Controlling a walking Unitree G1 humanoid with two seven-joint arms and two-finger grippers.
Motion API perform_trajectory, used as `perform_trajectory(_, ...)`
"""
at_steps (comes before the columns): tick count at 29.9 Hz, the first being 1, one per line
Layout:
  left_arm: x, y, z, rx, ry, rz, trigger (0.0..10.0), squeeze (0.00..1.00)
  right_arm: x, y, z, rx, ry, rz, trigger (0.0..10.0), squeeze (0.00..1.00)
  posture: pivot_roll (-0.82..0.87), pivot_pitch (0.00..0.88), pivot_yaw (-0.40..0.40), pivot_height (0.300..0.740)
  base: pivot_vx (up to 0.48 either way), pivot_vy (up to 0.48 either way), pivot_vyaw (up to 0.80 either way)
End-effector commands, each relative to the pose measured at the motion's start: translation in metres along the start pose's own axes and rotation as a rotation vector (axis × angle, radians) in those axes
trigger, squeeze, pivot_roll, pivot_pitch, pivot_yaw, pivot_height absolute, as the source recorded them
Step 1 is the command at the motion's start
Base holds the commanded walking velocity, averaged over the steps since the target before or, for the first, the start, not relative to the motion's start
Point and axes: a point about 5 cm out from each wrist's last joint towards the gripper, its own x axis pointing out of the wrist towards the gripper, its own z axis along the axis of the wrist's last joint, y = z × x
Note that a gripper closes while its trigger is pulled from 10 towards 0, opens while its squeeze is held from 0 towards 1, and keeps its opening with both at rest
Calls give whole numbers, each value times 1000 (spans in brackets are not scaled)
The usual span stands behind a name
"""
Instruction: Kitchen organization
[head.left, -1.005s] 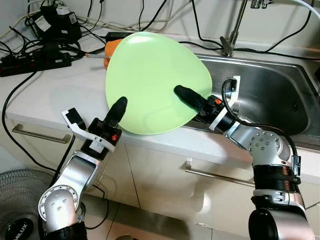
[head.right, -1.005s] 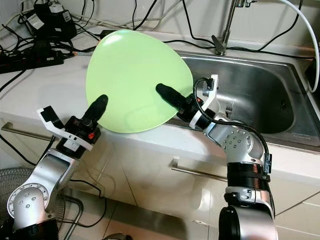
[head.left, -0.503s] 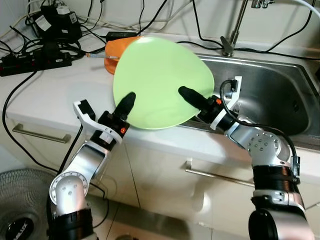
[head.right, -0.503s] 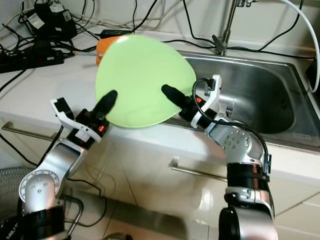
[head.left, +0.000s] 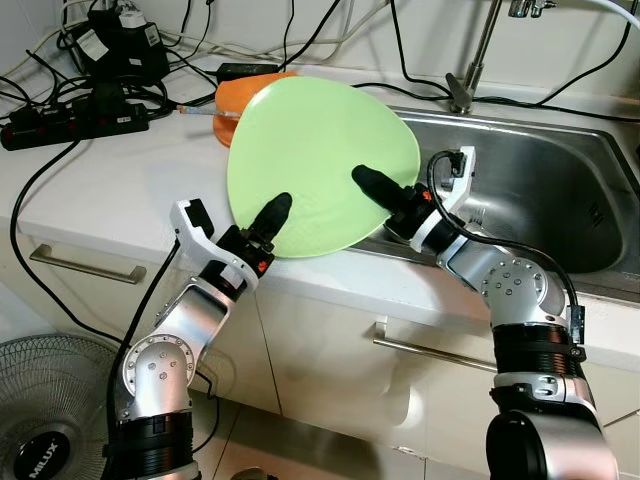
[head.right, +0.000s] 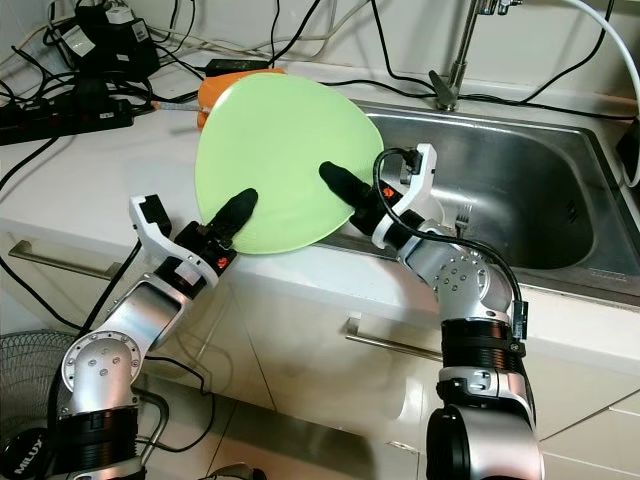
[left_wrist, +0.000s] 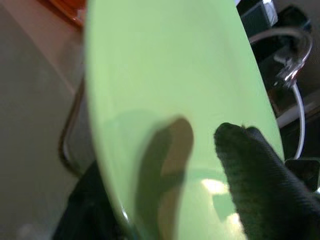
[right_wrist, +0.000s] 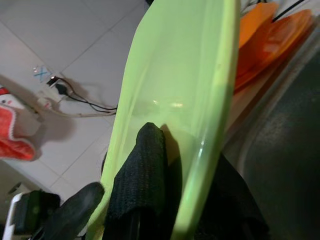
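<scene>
A light green plate (head.left: 315, 160) is held tilted above the counter's front edge, just left of the sink. My left gripper (head.left: 276, 208) is open around its near left rim, one black finger (left_wrist: 250, 170) held off the upper face, the other hidden beneath. My right gripper (head.left: 364, 182) is shut on the near right rim, with its upper finger (right_wrist: 142, 170) pressed on the plate (right_wrist: 185, 75). An orange plate (head.left: 238, 92) lies on the counter behind the green one, partly hidden by it.
The steel sink (head.left: 545, 185) with its faucet (head.left: 470, 70) lies to the right. Power strips and tangled cables (head.left: 70, 110) crowd the back left of the white counter (head.left: 110, 180). A fan (head.left: 40, 410) stands on the floor below; drawer handles (head.left: 80, 265) face me.
My left gripper has shifted right along the plate's rim, closer to the right gripper. The plate has sunk a little and moved away from me, uncovering more of the orange plate.
</scene>
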Motion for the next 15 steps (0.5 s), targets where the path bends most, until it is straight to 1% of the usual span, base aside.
perform_trajectory(1, 4, -20, 7, 97, -24, -81, 10000, 1000, 0, -6, 6, -33, -11, -73, 0, 0, -14, 30, 35, 740, 0, 0, 0)
perform_trajectory(2, 4, -20, 7, 97, -24, -81, 10000, 1000, 0, -6, 6, -33, -11, -73, 0, 0, -14, 30, 35, 740, 0, 0, 0)
perform_trajectory(4, 5, -24, 5, 142, -16, -86, 10000, 1000, 0, -8, 6, -36, -14, -84, 0, 0, -13, 30, 34, 740, 0, 0, 0)
perform_trajectory(7, 7, -26, 4, 183, -21, -74, 10000, 1000, -1, -10, 9, -40, -40, -90, 0, 0, -12, 29, 34, 740, 0, 0, 0)
perform_trajectory(11, 7, -25, 5, 181, -41, -66, 10000, 1000, -1, -9, 14, -58, -56, -90, 0, 0, -12, 29, 34, 740, 0, 0, 0)
perform_trajectory(14, 3, -25, 3, 167, -49, -76, 10000, 1000, 0, -9, 17, -54, -73, -90, 0, 0, -12, 29, 34, 740, 0, 0, 0)
perform_trajectory(15, 1, -25, 3, 163, -50, -79, 10000, 1000, 0, -9, 18, -55, -78, -90, 0, 0, -12, 29, 34, 740, 0, 0, -406)
